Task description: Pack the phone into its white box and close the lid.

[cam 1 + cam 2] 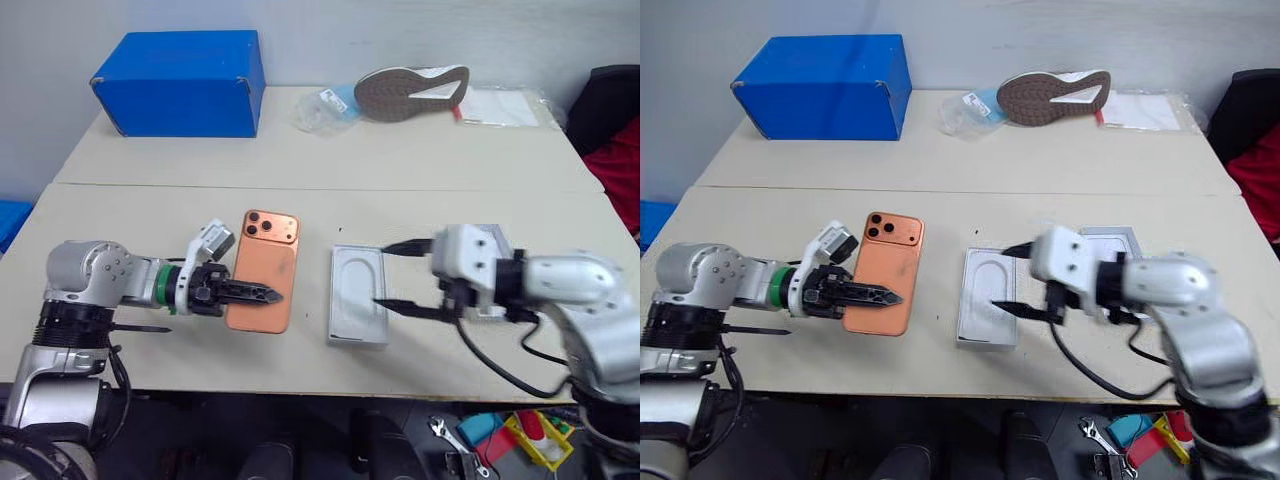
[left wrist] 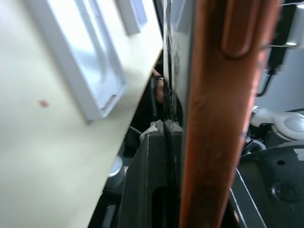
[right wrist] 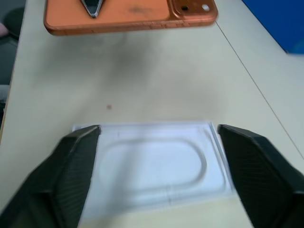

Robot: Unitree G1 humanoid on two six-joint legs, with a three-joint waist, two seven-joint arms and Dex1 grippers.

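My left gripper [image 1: 272, 294] is shut on the long edge of the phone [image 1: 265, 255], an orange slab with its camera block at the far end. In the right wrist view the phone [image 3: 128, 14] hangs a little above the table with a shadow under it. To its right lies the open white box base [image 1: 356, 300] with an oval recess. My right gripper [image 1: 381, 275] hovers open over that base, with nothing between its fingers. Behind my right hand peeks the box's lid [image 1: 1110, 236], mostly hidden. The lid is partly in view.
At the back of the table stand a blue carton [image 1: 180, 80], an upturned shoe [image 1: 412, 92], crumpled plastic wrap [image 1: 325, 106] and papers [image 1: 500, 105]. The box base lies near the table's front edge [image 1: 300, 385]. Tools [image 1: 500, 432] lie on the floor at the lower right.
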